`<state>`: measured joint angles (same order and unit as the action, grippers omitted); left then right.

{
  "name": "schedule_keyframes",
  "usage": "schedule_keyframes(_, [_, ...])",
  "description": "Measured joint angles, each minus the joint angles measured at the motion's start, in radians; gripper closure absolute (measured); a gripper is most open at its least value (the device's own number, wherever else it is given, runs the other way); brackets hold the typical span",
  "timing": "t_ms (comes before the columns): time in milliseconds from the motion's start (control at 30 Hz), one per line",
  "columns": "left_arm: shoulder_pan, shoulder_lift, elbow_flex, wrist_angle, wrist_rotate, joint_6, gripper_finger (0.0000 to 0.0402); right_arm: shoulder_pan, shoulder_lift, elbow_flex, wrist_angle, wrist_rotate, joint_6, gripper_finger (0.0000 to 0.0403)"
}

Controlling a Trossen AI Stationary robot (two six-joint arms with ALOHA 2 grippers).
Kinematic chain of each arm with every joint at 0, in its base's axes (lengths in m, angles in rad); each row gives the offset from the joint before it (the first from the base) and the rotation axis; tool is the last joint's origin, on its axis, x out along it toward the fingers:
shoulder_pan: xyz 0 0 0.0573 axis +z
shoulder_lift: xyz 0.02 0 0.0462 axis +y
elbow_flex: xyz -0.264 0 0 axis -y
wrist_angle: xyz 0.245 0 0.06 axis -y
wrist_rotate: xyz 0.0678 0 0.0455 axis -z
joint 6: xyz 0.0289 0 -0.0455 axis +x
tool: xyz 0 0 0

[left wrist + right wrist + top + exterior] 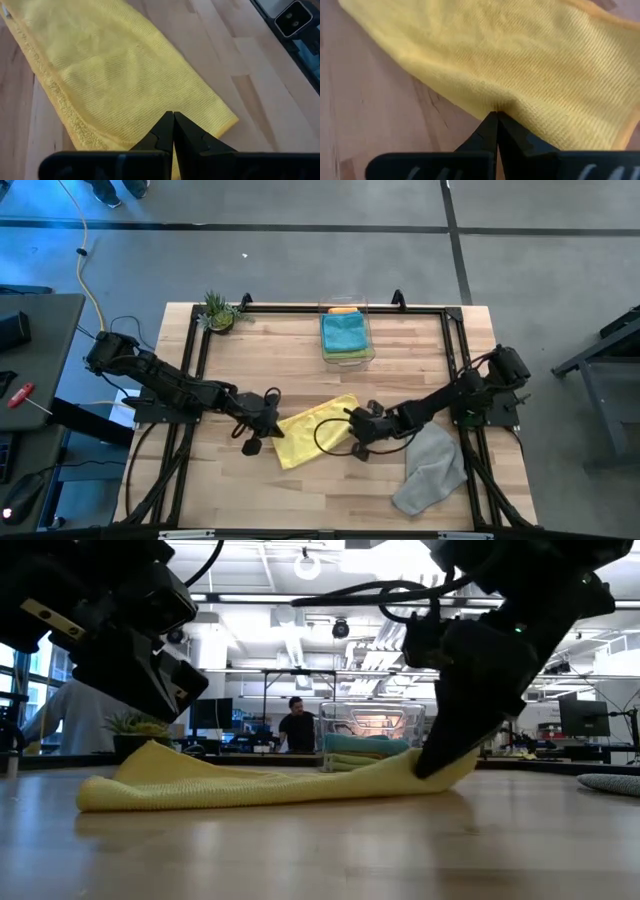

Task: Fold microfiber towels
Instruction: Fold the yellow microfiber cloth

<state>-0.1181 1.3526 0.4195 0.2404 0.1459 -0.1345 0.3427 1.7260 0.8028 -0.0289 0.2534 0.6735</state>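
The yellow towel is folded over on the table between both grippers; its right edge is pinched by the closed right gripper, while the left gripper is held closed just above its left end

i count two arms, each ending in one tool: my left tool and my right tool. on one desk i count five towels: one yellow towel, one grey towel, and three stacked in one clear bin. one small potted plant.
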Motion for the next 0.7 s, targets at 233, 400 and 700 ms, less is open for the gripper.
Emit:
schedule_keyframes(233, [0.0, 0.0, 0.0, -0.041, -0.001, 0.008, 0.0402, -0.019, -0.033, 0.001, 0.002, -0.121, 0.037, 0.0403])
schedule_keyframes(400, [0.0, 0.0, 0.0, -0.037, -0.002, 0.008, 0.0402, 0.02, -0.081, 0.001, -0.101, -0.205, 0.081, 0.0403])
schedule_keyframes(700, [0.0, 0.0, 0.0, -0.027, -0.008, 0.008, 0.0402, 0.041, -0.144, 0.001, -0.049, -0.002, 0.044, 0.0403])
